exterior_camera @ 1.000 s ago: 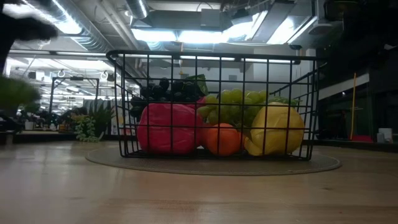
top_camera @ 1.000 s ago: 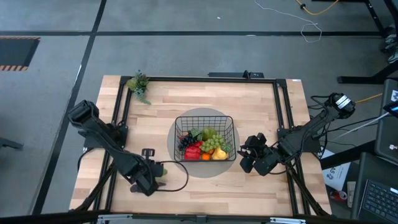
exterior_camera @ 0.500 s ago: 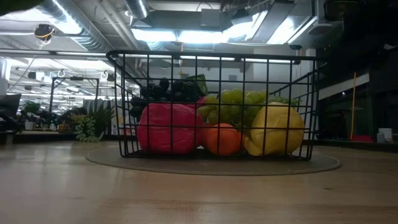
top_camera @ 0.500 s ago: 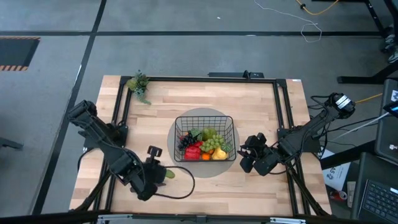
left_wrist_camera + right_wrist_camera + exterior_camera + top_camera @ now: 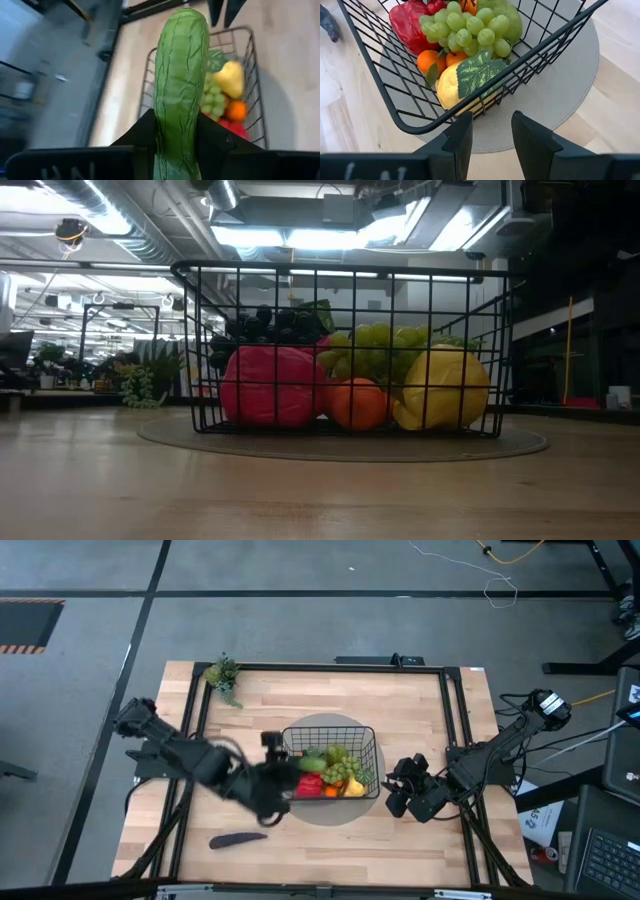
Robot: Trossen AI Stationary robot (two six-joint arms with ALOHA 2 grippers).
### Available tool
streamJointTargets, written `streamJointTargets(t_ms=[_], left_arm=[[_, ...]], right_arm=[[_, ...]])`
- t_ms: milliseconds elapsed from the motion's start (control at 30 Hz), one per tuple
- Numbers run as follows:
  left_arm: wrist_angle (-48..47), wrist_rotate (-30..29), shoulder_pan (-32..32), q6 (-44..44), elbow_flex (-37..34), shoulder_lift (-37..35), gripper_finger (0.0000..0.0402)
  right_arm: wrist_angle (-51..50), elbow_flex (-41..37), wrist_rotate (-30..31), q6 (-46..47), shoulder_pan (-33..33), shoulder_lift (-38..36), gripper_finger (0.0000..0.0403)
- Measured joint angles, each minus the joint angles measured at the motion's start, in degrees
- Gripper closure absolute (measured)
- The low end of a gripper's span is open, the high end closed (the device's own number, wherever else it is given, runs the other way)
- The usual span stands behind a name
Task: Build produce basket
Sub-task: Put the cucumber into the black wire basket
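The black wire basket (image 5: 330,762) stands on a round grey mat, holding a red pepper, green and dark grapes, oranges, a lemon and a pear. The low view shows the basket (image 5: 340,350) with my right gripper dark at the upper right. My left gripper (image 5: 278,785) hovers at the basket's left near corner, shut on a green cucumber (image 5: 180,75). A dark eggplant (image 5: 238,838) lies on its side on the table near the front edge. My right gripper (image 5: 487,135) waits open just right of the basket, its fingers touching nothing. My left gripper pinches the cucumber between its two fingers (image 5: 142,132), on the cucumber's rear part (image 5: 175,135). The cucumber runs along the fingers and sticks out well past their ends toward the basket. It is lifted clear of the table.
A small leafy potted plant (image 5: 222,677) stands at the table's far left corner. A black frame rail (image 5: 450,730) runs along the table's sides and far edge. Bare wood lies in front of the basket and to its left.
My left gripper, shut on the cucumber throughout, has risen from the table's near left part and swung fast toward the right and far side, up to the basket's left near corner. The eggplant stays lying where the gripper was.
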Motion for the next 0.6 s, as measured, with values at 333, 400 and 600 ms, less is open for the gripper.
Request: streamJointTargets(t_ms=[333, 400, 600], left_arm=[[1.96, 24.35, 18.91, 2.55, 2.81, 0.21, 0.0314], [2.24, 28.30, 21.45, 2.20, 2.81, 0.66, 0.0314], [2.34, 35.36, 27.15, 0.42, 2.78, 1.76, 0.0313]], right_arm=[[-2.17, 0.04, 0.88, -0.15, -0.02, 0.00, 0.0266], [-2.62, 0.04, -1.44, -0.17, -0.02, 0.00, 0.0266], [-4.26, 0.04, -6.33, -0.15, -0.02, 0.00, 0.0266]])
